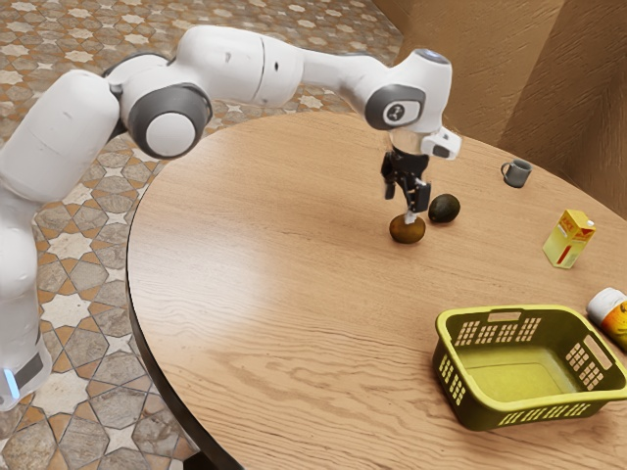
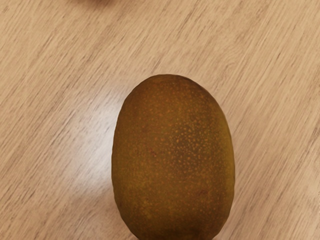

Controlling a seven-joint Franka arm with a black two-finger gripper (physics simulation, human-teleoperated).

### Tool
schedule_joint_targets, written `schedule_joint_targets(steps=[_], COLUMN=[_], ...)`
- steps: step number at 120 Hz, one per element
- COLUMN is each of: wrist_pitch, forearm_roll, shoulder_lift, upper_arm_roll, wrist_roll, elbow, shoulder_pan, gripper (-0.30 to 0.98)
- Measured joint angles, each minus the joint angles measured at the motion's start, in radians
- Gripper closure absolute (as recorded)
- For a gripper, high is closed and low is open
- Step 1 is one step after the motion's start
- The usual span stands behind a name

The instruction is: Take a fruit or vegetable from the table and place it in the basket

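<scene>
My gripper (image 1: pixel 410 215) points down at the top of a brown kiwi (image 1: pixel 408 230) on the table; how its fingers stand is hard to make out. Close beside the kiwi, toward the exterior view's right, lies a dark green avocado (image 1: pixel 445 208). In the wrist view the kiwi (image 2: pixel 173 160) lies large under the hand, with bare wood around it. The yellow-green basket (image 1: pixel 514 402) stands nearer the exterior view's lower right, with its bare floor showing.
A grey mug (image 1: pixel 517 174), a yellow carton (image 1: pixel 568 240) and a white-lidded bottle (image 1: pixel 609 311) stand on the wooden table (image 1: pixel 265 284) toward the exterior view's right. The table's curved edge runs along the left.
</scene>
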Motion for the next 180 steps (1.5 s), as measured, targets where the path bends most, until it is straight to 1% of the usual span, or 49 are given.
schedule_joint_targets(steps=[64,151,157,165,180], wrist_pitch=[0.1,0.151,0.158,0.17,0.185], forearm_roll=[-0.001,-0.003,-0.003,-0.003,-0.032], shoulder_lift=[0.044,0.1,0.101,0.102,0.104], upper_arm_roll=[-0.024,-0.025,-0.025,-0.026,-0.021], wrist_roll=[0.151,0.223,0.225,0.225,0.222], elbow=[0.0,0.0,0.0,0.0,0.0], shoulder_pan=[0.009,0.017,0.017,0.017,0.017], gripper=[0.0,0.0,0.04,0.14,0.32])
